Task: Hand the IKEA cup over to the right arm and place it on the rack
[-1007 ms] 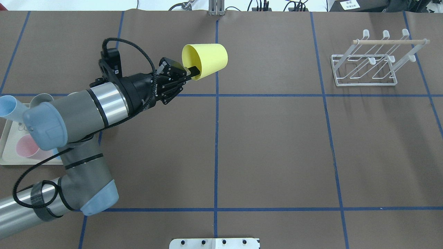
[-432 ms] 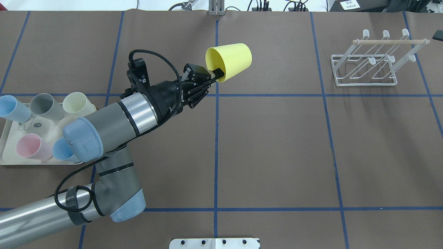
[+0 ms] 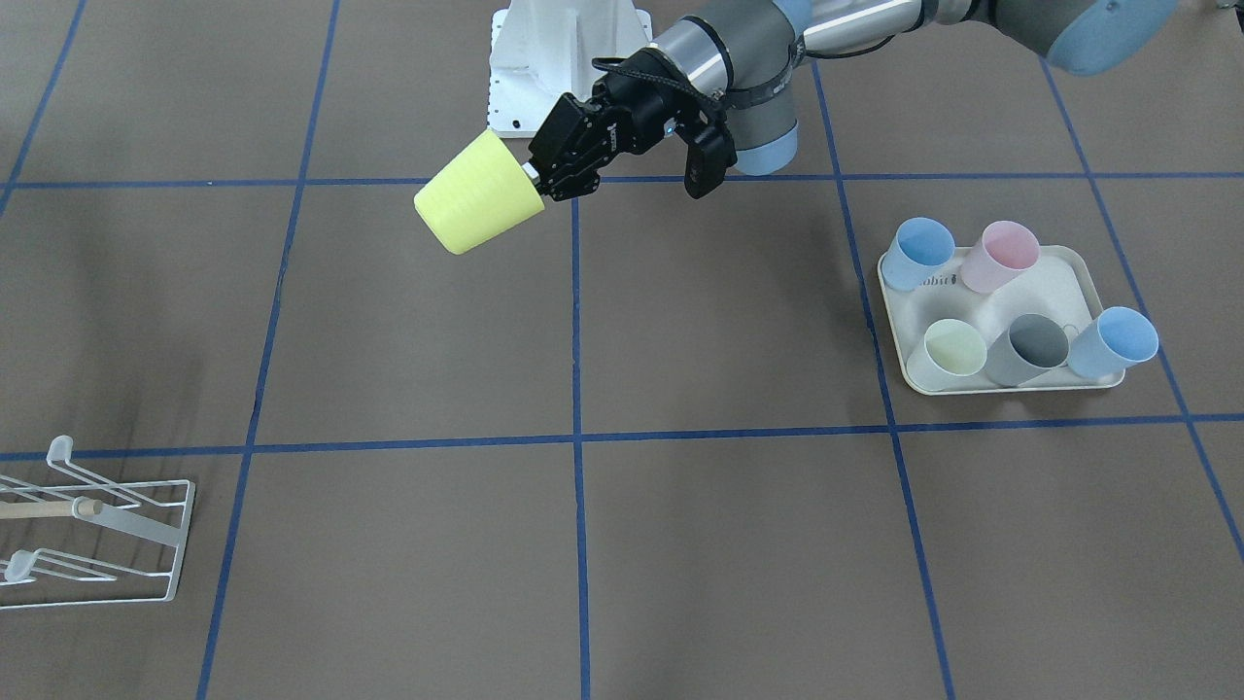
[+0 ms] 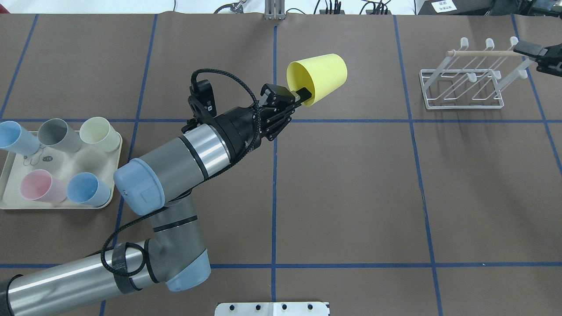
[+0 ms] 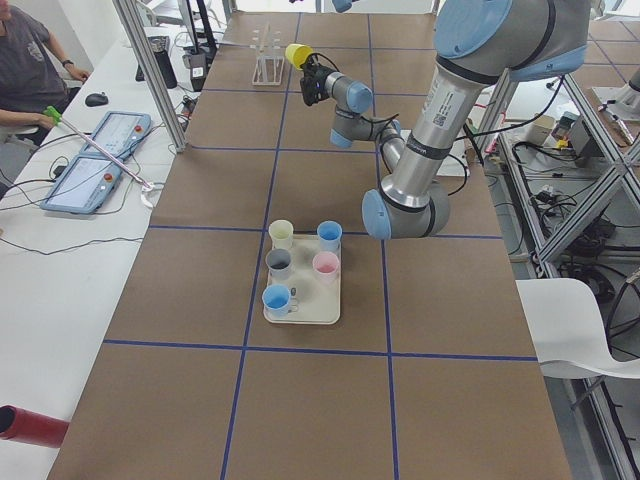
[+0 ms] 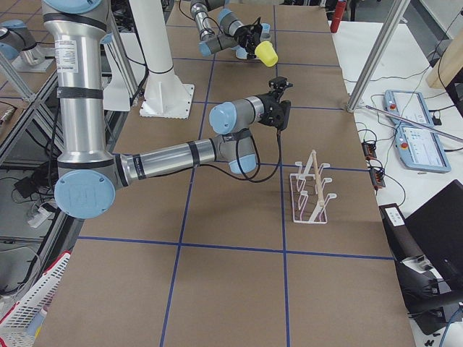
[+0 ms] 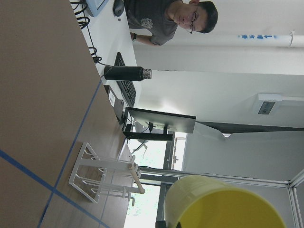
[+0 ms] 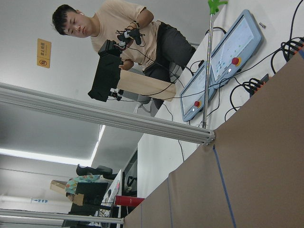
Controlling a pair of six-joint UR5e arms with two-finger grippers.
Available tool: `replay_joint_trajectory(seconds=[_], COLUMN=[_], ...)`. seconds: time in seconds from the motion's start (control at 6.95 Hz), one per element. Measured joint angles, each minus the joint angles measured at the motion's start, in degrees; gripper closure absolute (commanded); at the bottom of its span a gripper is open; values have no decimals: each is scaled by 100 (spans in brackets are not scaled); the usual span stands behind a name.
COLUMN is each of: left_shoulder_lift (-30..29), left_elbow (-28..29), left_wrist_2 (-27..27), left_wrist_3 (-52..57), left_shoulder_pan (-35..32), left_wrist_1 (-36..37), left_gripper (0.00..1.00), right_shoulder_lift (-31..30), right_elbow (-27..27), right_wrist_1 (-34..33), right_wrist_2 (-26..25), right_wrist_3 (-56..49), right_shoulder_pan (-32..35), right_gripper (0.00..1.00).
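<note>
The yellow IKEA cup [image 4: 318, 79] hangs on its side above the table, mouth toward the left arm. My left gripper [image 4: 303, 94] is shut on the cup's rim, one finger inside the mouth. The front view shows the cup [image 3: 478, 192] held clear of the table by the left gripper [image 3: 533, 175]. The cup's rim fills the bottom of the left wrist view [image 7: 223, 204]. The white wire rack [image 4: 465, 87] with its wooden dowel stands at the far right. My right gripper [image 4: 538, 55] pokes in at the right edge by the dowel's end; whether it is open or shut does not show.
A cream tray [image 4: 9, 175] at the left edge holds several pastel cups, also shown in the front view [image 3: 1059, 292]. Blue tape lines grid the brown table cover. People sit at benches beyond the table ends [image 5: 25, 70].
The left arm has swung right, carrying the yellow cup past the centre line toward the rack. The right gripper's tip has come into the overhead view at the right edge.
</note>
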Motion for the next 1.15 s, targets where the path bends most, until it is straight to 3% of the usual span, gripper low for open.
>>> replay_joint_trajectory(seconds=[0.58, 1.15], left_shoulder_lift=[-402, -701], left_elbow=[376, 494], left_wrist_2=[179, 218], left_wrist_3=[-16, -26], left_shoulder_pan=[117, 244], left_wrist_1=[-606, -705], left_gripper=[100, 100], right_shoulder_lift=[198, 464], right_elbow=[165, 192], right_wrist_1=[-11, -18], right_wrist_2=[-505, -1177], right_wrist_3=[318, 399], right_shoulder_pan=[-597, -1286], right_gripper=[1, 1])
